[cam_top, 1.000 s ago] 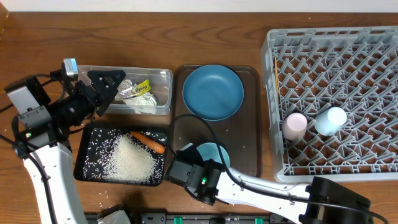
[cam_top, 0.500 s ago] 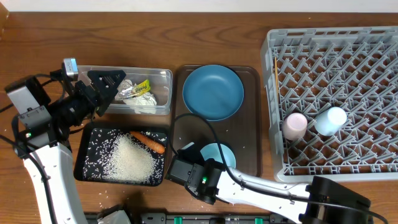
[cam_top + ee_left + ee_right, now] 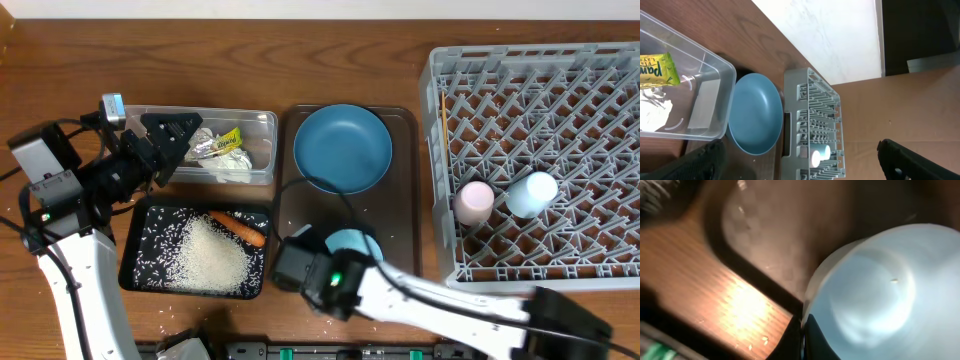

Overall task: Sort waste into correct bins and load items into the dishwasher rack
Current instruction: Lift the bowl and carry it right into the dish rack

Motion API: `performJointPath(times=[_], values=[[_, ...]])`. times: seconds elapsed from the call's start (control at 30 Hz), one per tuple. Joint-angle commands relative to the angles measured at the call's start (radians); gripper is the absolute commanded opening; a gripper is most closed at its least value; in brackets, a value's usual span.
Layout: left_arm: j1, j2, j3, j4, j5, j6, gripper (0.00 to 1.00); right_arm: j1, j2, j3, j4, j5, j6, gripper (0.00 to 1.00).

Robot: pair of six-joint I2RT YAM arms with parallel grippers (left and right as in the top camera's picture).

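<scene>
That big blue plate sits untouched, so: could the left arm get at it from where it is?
Probably yes. The left gripper hangs open over the clear tub, and nothing covers the blue plate beside it; the right gripper is shut on the light-blue bowl, clear of that path.

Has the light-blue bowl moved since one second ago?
Yes. The light-blue bowl shifted slightly right across the brown tray, toward the dishwasher rack.

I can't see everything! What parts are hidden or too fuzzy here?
Right wrist view: the right gripper is blurred, cut off by bottom edge.
Overhead: the light-blue round bowl sits partly under the right gripper.
Overhead: the thin wooden chopsticks are too thin to count.
</scene>
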Motion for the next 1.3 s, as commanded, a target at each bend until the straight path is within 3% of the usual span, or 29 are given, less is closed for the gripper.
performJointPath(times=[0.0, 0.17, 0.33, 0.43, 0.67, 0.9, 1.07, 1.2, 1.27], values=[[0.005, -0.006, 0.009, -0.001, -0.002, -0.008, 0.99, -0.072, -0.122, 0.055, -0.024, -0.03, -0.1, 0.01], [0.005, -0.006, 0.009, -0.001, -0.002, -0.008, 0.99, -0.257, -0.283, 0.056, -0.023, -0.214, -0.268, 0.01], [0.005, -0.006, 0.009, -0.001, -0.002, -0.008, 0.99, -0.549, -0.425, 0.056, -0.013, -0.525, -0.476, 0.01], [0.005, -0.006, 0.009, -0.001, -0.002, -0.008, 0.98, -0.72, -0.483, 0.055, -0.018, -0.542, -0.599, 0.01], [0.005, -0.006, 0.009, -0.001, -0.002, -0.008, 0.98, -1.034, -0.535, 0.055, -0.019, -0.529, -0.611, 0.01], [0.005, -0.006, 0.009, -0.001, -0.002, -0.008, 0.99, -1.162, -0.494, 0.055, 0.022, -0.689, -0.694, 0.01], [0.005, -0.006, 0.009, -0.001, -0.002, -0.008, 0.99, -1.213, -0.433, 0.055, 0.048, -0.973, -0.717, 0.01], [0.005, -0.006, 0.009, -0.001, -0.002, -0.008, 0.98, -1.237, -0.411, 0.055, 0.07, -1.263, -0.849, 0.02], [0.005, -0.006, 0.009, -0.001, -0.002, -0.008, 0.98, -1.237, -0.422, 0.055, 0.071, -1.28, -0.892, 0.01]])
